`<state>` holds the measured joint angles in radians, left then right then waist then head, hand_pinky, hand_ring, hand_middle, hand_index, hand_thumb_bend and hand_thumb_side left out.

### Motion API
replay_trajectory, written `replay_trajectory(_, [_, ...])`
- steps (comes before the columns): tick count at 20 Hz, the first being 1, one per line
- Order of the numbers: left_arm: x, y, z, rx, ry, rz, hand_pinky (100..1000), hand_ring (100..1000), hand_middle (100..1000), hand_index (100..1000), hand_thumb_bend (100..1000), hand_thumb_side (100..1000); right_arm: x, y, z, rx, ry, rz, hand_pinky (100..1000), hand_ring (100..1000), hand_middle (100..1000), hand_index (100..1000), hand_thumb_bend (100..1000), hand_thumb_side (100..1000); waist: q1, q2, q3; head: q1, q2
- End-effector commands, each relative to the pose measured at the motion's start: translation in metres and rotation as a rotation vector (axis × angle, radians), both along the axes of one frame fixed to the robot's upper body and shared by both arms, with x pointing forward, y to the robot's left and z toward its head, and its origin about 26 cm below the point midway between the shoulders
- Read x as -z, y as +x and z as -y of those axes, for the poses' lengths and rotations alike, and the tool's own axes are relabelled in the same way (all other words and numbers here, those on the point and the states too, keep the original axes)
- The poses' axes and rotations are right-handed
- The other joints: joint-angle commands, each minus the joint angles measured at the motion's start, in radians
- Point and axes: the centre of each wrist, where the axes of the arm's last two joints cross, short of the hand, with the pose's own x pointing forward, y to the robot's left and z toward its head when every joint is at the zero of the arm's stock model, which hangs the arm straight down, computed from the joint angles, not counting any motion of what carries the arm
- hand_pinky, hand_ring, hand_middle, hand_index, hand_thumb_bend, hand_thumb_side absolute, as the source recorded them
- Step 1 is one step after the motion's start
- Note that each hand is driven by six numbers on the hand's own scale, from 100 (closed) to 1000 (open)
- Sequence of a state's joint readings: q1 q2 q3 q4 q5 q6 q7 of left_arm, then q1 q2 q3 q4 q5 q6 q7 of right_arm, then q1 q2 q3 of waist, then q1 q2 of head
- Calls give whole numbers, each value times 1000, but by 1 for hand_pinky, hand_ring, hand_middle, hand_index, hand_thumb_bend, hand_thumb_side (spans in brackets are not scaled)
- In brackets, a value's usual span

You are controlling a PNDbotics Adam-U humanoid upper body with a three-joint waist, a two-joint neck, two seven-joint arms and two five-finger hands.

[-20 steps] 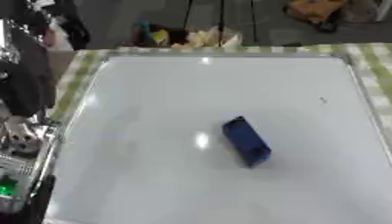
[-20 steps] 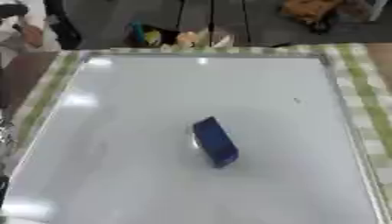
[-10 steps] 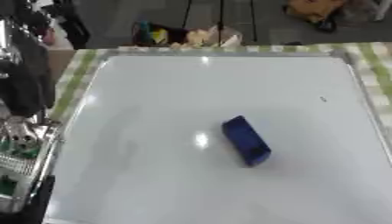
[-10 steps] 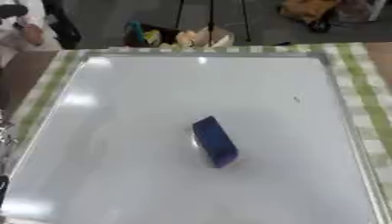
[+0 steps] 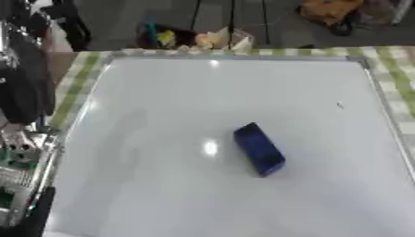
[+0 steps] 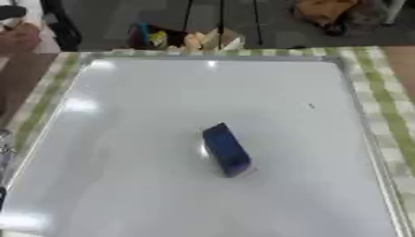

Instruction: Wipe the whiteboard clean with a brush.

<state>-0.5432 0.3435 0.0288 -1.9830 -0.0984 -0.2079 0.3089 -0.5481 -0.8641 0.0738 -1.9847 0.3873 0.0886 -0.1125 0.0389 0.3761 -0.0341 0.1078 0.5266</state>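
The blue brush (image 5: 259, 149) lies unheld near the middle of the whiteboard (image 5: 162, 106), within either arm's reach, while the fingers' state cannot be told on either hand.

Blue brush (image 5: 259, 149) lies slantwise mid-whiteboard (image 5: 162, 115), untouched.

I can read no text, label, brand or number anywhere; the whiteboard (image 5: 162, 139) shows only one small dark mark (image 5: 340, 105) near its right edge; the blue brush (image 5: 259, 149) looks unmarked.
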Motion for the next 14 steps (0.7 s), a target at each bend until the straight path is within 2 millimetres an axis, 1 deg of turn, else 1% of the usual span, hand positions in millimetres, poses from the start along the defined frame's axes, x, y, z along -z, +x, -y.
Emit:
replay_trajectory(1, [-7,-4,-2,-5,25,24,670,827,747,831,100,994,-15,-6,-2,45,-106,-22,626,577,613,297,100,902,-5,-26,2,-5,-4])
replay_trajectory(4, [-7,-4,-2,-3,27,22,670,827,747,831,100,993,-19,-6,-7,56,-161,-66,619,574,609,223,100,904,-7,-27,4,-9,-6])
replay_trajectory(6, [-7,-4,-2,-2,27,21,670,827,747,831,100,992,-21,-6,-10,66,-192,-94,620,574,609,209,100,906,-8,-28,5,-10,-6])
replay_trajectory(8, [-7,-4,-2,-1,28,21,670,827,747,832,100,990,-22,-6,-12,78,-221,-123,616,576,610,160,100,915,-9,-29,6,-12,-5])
replay_trajectory(10, [-7,-4,-1,1,30,19,670,827,747,832,100,987,-24,-6,-15,105,-260,-158,625,595,625,129,100,928,-11,-30,7,-13,-3])
replay_trajectory(14, [-7,-4,-1,3,32,18,670,827,747,831,100,986,-28,-6,-21,162,-341,-204,632,605,634,112,100,935,-13,-32,7,-16,-1])
